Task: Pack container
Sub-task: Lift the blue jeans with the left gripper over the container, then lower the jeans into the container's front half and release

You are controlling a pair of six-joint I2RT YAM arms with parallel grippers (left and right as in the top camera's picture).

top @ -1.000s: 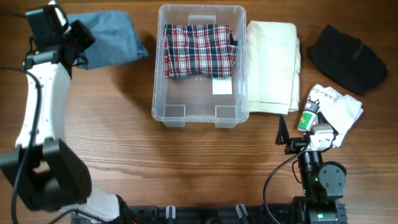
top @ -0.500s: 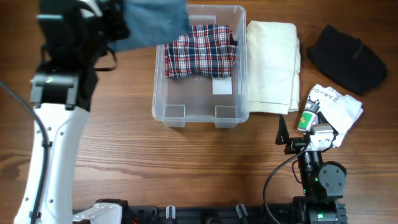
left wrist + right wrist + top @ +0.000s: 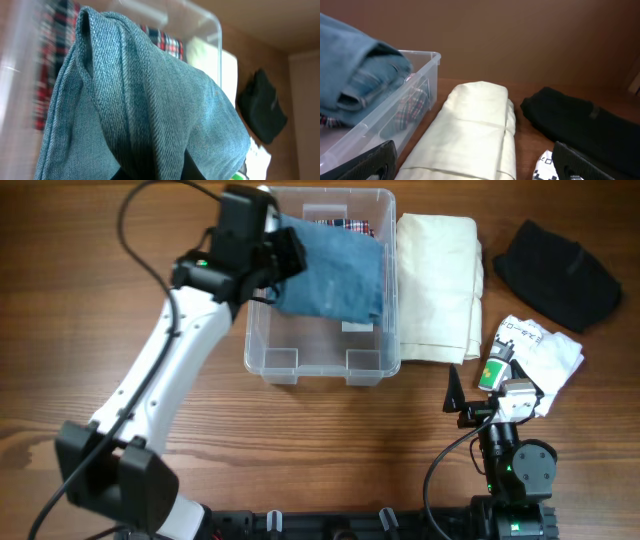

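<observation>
**Denim swung over the bin**

The left arm has carried the folded blue denim [image 3: 335, 280] from the table's far-left corner to above the container [image 3: 322, 365]. The left gripper [image 3: 283, 256] is clenched on the twill fold, and the cloth drapes ahead of its jaws, covering most of the red plaid cloth [image 3: 340, 223]. The clear, round-cornered container sits under those jaws, its near half bare. The right gripper [image 3: 475, 162] stands spread wide, gripping nothing. Ahead of its jaws a smooth cream folded cloth [image 3: 470, 130] lies just beside the container's wall, with a soft black garment [image 3: 580, 122] off to their right.
</observation>
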